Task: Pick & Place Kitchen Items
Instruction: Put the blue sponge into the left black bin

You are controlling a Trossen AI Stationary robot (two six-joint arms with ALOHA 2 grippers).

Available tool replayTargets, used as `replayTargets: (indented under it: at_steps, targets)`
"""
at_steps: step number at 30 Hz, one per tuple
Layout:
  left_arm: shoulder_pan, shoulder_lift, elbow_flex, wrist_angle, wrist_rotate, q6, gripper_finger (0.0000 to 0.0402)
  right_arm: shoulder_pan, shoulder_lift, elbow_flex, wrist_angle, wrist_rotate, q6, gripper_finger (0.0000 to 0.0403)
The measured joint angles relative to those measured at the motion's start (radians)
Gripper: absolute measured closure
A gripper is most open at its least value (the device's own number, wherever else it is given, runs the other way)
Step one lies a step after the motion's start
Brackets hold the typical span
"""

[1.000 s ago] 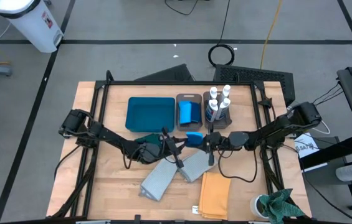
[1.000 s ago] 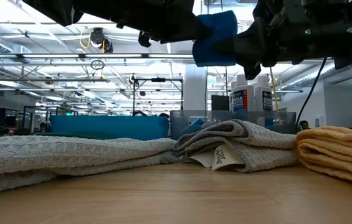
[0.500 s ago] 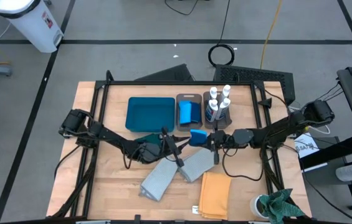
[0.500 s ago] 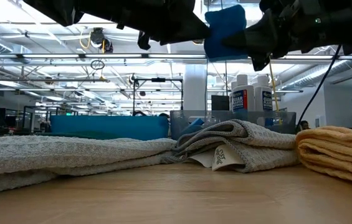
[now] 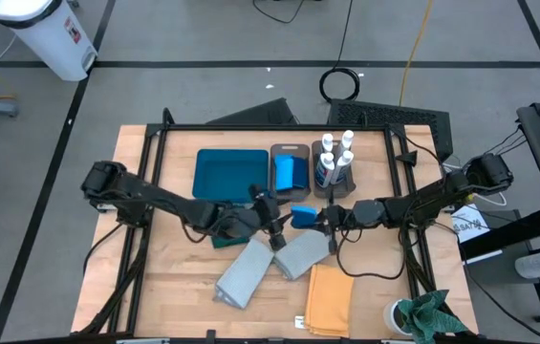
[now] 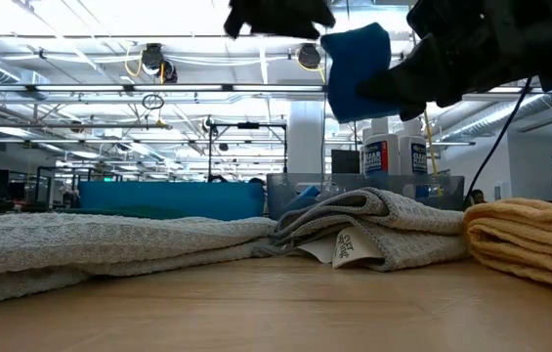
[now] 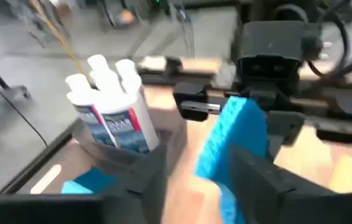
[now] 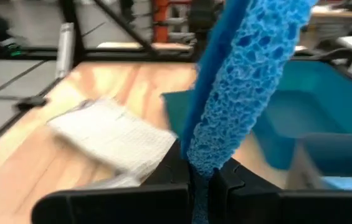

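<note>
A blue sponge (image 5: 303,216) hangs above the table's middle, with my right gripper (image 5: 320,220) shut on it. My left gripper (image 5: 278,223) is open just left of the sponge, its fingers (image 7: 154,180) wide apart on either side of the sponge's near end; it touches nothing that I can see. Behind them a grey-brown bin (image 5: 335,186) holds several white bottles (image 5: 336,158), and a second bin (image 5: 290,151) holds another blue sponge (image 5: 290,174). Two pale grey cloths (image 5: 246,272) (image 5: 300,253) and a mustard cloth (image 5: 329,298) lie on the table. A dark teal cloth (image 5: 220,240) shows under the left arm. My right gripper pinches one narrow end of the sponge (image 8: 195,163) between its two fingers. The fingers come nearly level from the table's right. The sponge stands out ahead of them on edge, lifted clear of the table and the cloths.
A flat teal tray (image 5: 229,175) lies at the back left beside the bins. A green-leaved plant in a white pot stands at the table's near right corner. Bare wood shows at the table's near left and far right.
My left gripper has opened, let go of the sponge and risen above it. The sponge stays in my right gripper, has shifted slightly toward the table's right and now stands more upright.
</note>
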Motion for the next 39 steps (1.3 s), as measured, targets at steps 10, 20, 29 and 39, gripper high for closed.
replayTargets:
  at_steps: [10,20,29,39]
  targets:
    - [0.088,0.041,0.355,-0.515,0.611,-0.084,0.0123,0.000,0.041,0.000,0.026,-0.139,0.008,0.0403]
    - [0.168,0.115,0.356,-0.567,0.663,-0.092,0.0142,0.000,0.088,0.000,0.084,-0.139,0.006,0.0403]
    - [0.201,0.142,0.357,-0.594,0.715,-0.104,0.0204,0.000,0.088,0.000,0.094,-0.138,0.001,0.0403]
    - [0.200,0.120,0.356,-0.613,0.716,0.067,0.0385,-0.003,0.065,0.000,0.099,-0.108,0.015,0.0383]
